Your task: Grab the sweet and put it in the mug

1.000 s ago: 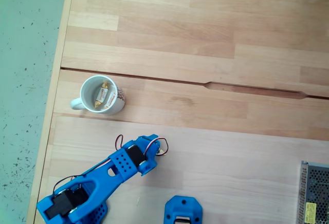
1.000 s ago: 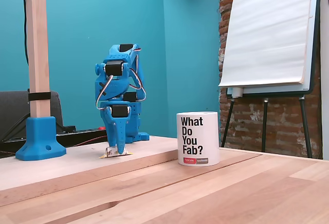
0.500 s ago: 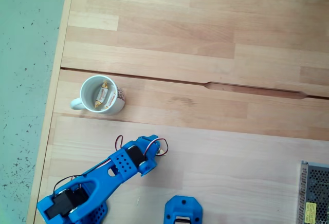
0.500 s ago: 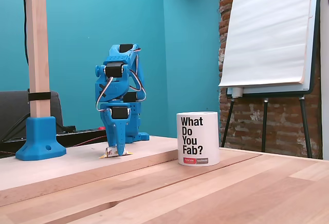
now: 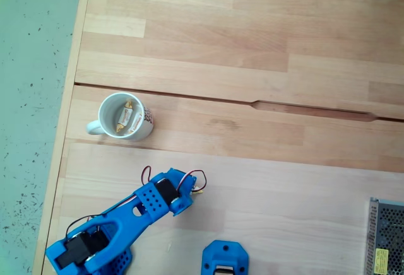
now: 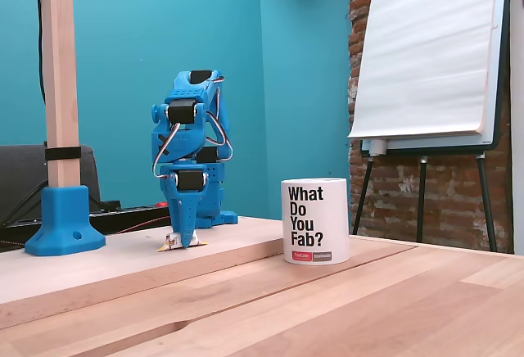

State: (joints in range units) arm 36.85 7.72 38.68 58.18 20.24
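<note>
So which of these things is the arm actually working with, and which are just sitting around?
On the job: gripper, the sweet at its tip, the mug, a second sweet already inside it.
Just lying about: flip chart, wooden post, metal box.

One fixed view I use looks straight down on the table [image 5: 265, 180] from high above. The other sits low at the table's [image 6: 368, 308] far edge, facing the arm [image 6: 190, 173] head-on from across the table. Both share the arm [image 5: 120, 221] and mug [image 5: 126, 116] [image 6: 315, 220].
</note>
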